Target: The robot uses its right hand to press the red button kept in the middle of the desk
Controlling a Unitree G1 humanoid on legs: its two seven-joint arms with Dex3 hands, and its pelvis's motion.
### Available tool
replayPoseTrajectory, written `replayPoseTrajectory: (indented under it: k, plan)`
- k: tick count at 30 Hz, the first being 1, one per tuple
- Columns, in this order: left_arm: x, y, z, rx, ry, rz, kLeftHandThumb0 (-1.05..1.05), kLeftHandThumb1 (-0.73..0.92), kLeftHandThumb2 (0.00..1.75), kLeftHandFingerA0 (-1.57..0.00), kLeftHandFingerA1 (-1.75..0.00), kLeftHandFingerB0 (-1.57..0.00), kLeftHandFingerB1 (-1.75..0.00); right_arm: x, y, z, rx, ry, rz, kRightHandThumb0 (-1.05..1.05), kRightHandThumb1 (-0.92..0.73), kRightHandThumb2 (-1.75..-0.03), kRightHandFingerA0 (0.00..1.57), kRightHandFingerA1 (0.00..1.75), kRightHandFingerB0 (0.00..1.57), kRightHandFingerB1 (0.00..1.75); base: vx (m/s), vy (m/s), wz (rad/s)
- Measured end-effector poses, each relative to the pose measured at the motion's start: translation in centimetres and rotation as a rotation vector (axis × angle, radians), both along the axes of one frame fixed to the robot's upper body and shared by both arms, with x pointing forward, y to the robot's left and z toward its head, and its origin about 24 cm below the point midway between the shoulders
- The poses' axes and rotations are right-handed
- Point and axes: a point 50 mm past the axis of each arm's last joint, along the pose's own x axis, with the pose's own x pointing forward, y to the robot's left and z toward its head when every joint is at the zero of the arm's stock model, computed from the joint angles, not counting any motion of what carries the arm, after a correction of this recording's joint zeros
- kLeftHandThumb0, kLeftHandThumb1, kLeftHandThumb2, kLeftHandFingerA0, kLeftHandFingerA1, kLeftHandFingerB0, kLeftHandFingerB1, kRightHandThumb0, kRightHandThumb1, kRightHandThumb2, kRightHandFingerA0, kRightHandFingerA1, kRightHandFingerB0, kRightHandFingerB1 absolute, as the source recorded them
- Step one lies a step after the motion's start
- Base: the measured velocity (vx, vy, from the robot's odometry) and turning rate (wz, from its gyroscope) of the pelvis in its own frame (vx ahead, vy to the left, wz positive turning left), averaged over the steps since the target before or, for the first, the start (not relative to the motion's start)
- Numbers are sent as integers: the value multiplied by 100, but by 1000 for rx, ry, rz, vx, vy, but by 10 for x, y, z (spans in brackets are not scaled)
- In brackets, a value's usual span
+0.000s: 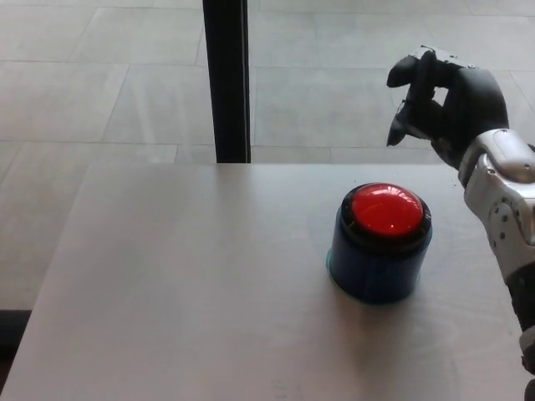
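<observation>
Cut off at the edges

The right arm (pixel 510 209) behind the hand (pixel 447 100) leaves the frame; the pillar (pixel 226 79) runs off the top.

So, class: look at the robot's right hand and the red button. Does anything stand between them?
Nothing visible does. The right robot hand hangs above and behind the red button, with only bare desk and open air between them. The black post stands well off to the left.
</observation>
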Motion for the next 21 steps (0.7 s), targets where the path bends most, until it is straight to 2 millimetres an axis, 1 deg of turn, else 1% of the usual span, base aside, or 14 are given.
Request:
replayPoseTrajectory:
  k: [2, 3, 4, 5, 6, 9, 10, 11, 13, 14, 17, 18, 21]
  plan:
    - [0, 0, 0, 1, 0, -1, -73, 92, 118, -34, -117, -19, -86, 0, 2, -2, -6, 9, 8, -17, -55, -120, 92, 175, 79, 156, 0, 0, 0]
    - [0, 0, 0, 1, 0, -2, -73, 92, 118, -37, -118, -22, -88, 1, 3, -3, -8, 13, 13, -16, -54, -122, 92, 175, 78, 155, 0, 0, 0]
    - [0, 0, 0, 1, 1, -3, -73, 92, 117, -37, -118, -24, -89, 1, 4, -4, -10, 15, 16, -16, -50, -129, 94, 175, 81, 153, 0, 0, 0]
    - [0, 0, 0, 2, 3, -5, -73, 92, 117, -37, -118, -24, -89, 1, 6, -5, -11, 18, 21, -16, -50, -129, 94, 175, 81, 153, 0, 0, 0]
    - [0, 0, 0, 3, 5, -7, -73, 92, 118, -38, -118, -24, -90, 1, 7, -6, -12, 20, 24, -14, -47, -134, 95, 175, 82, 155, 0, 0, 0]
    - [0, 0, 0, 4, 6, -8, -73, 92, 118, -38, -118, -24, -90, 1, 11, -8, -12, 26, 34, -13, -47, -134, 95, 175, 82, 155, 0, 0, 0]
    - [0, 0, 0, 5, 7, -9, -74, 92, 119, -37, -117, -22, -88, 0, 13, -9, -12, 29, 38, -14, -49, -131, 94, 175, 81, 155, 0, 0, 0]
    - [0, 0, 1, 6, 8, -11, -74, 92, 119, -35, -115, -20, -85, 0, 14, -10, -14, 33, 39, -13, -48, -132, 94, 175, 81, 155, 0, 0, 0]
    - [1, 0, 1, 8, 10, -13, -75, 92, 120, -36, -114, -22, -86, -1, 17, -16, -17, 49, 45, -14, -48, -132, 93, 175, 79, 156, 0, 0, 0]
    - [1, 1, 1, 9, 11, -15, -75, 92, 118, -34, -116, -22, -88, -1, 18, -21, -20, 60, 47, -9, -47, -138, 97, 175, 84, 155, 0, 0, 0]
    - [1, 1, 1, 9, 11, -15, -75, 92, 119, -35, -115, -22, -87, -4, 20, -33, -41, 89, 50, -9, -46, -142, 96, 175, 82, 156, 0, 0, 0]
    - [1, 1, 1, 9, 11, -15, -74, 92, 119, -35, -117, -23, -89, -5, 20, -38, -47, 98, 51, -9, -50, -138, 95, 175, 80, 157, 0, 0, 0]
    - [1, 1, 1, 10, 10, -16, -74, 92, 119, -36, -118, -25, -91, -8, 22, -47, -60, 115, 55, -9, -52, -133, 96, 175, 80, 156, 0, 0, 0]
